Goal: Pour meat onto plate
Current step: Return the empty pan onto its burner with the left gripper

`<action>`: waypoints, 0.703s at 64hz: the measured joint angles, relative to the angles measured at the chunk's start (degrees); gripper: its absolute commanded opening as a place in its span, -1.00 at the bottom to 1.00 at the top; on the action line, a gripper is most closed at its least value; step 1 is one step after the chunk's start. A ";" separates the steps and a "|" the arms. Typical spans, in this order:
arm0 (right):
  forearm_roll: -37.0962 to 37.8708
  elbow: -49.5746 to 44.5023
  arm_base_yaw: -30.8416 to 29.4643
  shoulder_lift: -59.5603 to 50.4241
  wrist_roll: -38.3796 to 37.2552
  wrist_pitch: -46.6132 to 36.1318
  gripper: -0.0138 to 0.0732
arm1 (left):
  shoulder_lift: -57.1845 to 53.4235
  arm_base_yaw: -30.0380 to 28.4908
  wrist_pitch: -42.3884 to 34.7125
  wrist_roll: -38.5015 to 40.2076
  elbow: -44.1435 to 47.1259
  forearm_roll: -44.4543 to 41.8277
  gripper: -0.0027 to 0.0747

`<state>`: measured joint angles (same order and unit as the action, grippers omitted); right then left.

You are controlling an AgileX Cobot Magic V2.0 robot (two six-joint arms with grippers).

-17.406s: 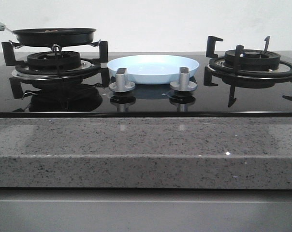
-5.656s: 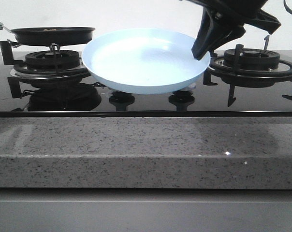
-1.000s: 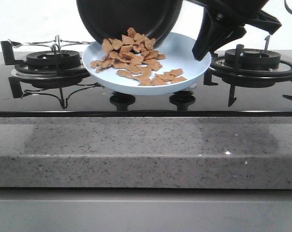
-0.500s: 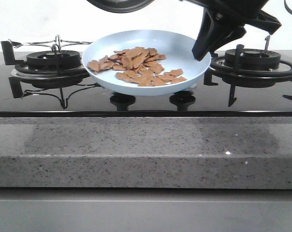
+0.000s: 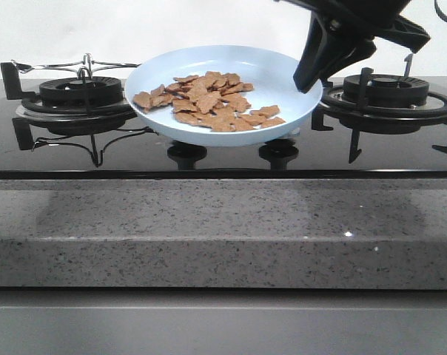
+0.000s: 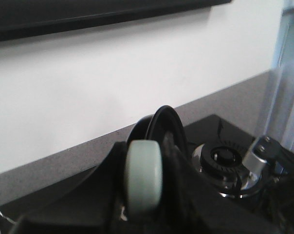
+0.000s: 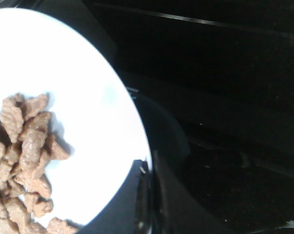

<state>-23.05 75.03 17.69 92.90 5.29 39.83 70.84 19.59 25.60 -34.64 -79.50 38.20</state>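
Observation:
The pale blue plate (image 5: 279,78) hangs above the stove's middle, tipped toward the camera. My right gripper (image 5: 310,76) is shut on its right rim. The meat (image 5: 206,100) lies in a loose pile of reddish-brown pieces across the plate, more to the left. The right wrist view shows the plate (image 7: 88,92), the meat (image 7: 25,156) and my right gripper (image 7: 146,171) clamped over the rim. My left gripper (image 6: 144,195) is shut on the pale green handle (image 6: 143,168) of the black pan (image 6: 169,124), which is turned on edge. Both are out of the front view.
The left burner (image 5: 79,92) has a bare wire support on it. The right burner (image 5: 386,92) sits behind my right arm. Two silver knobs (image 5: 186,153) are under the plate. The speckled granite counter edge (image 5: 223,222) runs across the front. A burner (image 6: 227,158) shows beyond the pan.
The black pan has lifted from over the plate and left the front view at the top. The meat has settled on the plate. The plate has been lifted off the stove and tipped, and the right gripper has moved in to hold it.

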 measured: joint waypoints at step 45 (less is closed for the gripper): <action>0.00 0.00 0.00 0.00 0.00 0.00 -0.84 | 24.24 -40.05 28.56 0.21 0.00 49.34 -0.98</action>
<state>-23.05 75.03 17.69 92.90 5.29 39.83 95.07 -20.46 54.17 -34.42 -79.50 87.54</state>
